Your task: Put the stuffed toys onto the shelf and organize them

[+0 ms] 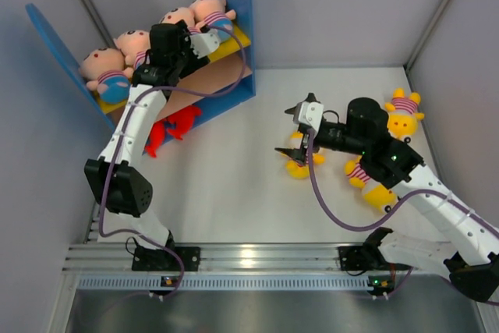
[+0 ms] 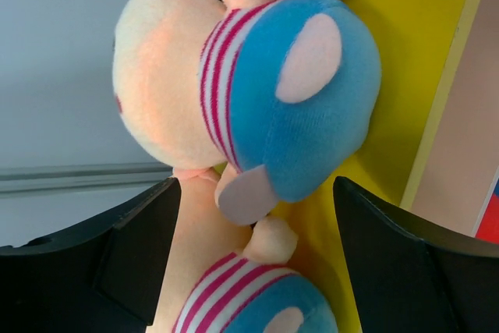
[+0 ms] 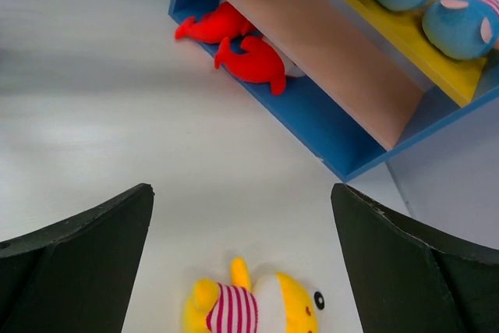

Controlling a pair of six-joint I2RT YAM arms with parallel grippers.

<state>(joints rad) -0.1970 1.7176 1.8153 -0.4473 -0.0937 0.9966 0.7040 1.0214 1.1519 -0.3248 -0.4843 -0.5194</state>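
Observation:
The shelf (image 1: 234, 5) stands at the far left. Several pink-faced dolls (image 1: 132, 43) lie in a row on its yellow upper board (image 2: 405, 37). My left gripper (image 1: 187, 40) hovers over that row, open. In the left wrist view one doll (image 2: 288, 91) lies just ahead of the open jaws and another (image 2: 249, 294) lies between the fingers (image 2: 101, 271), which stand apart from it. Two red monsters (image 1: 175, 126) lie at the shelf's lower level; they also show in the right wrist view (image 3: 249, 60). My right gripper (image 1: 300, 134) is open and empty above a yellow toy (image 3: 249, 309).
Two more yellow toys lie on the white table to the right, one near the back wall (image 1: 403, 115) and one beside my right arm (image 1: 366, 181). Grey walls close in the table at the back and on both sides.

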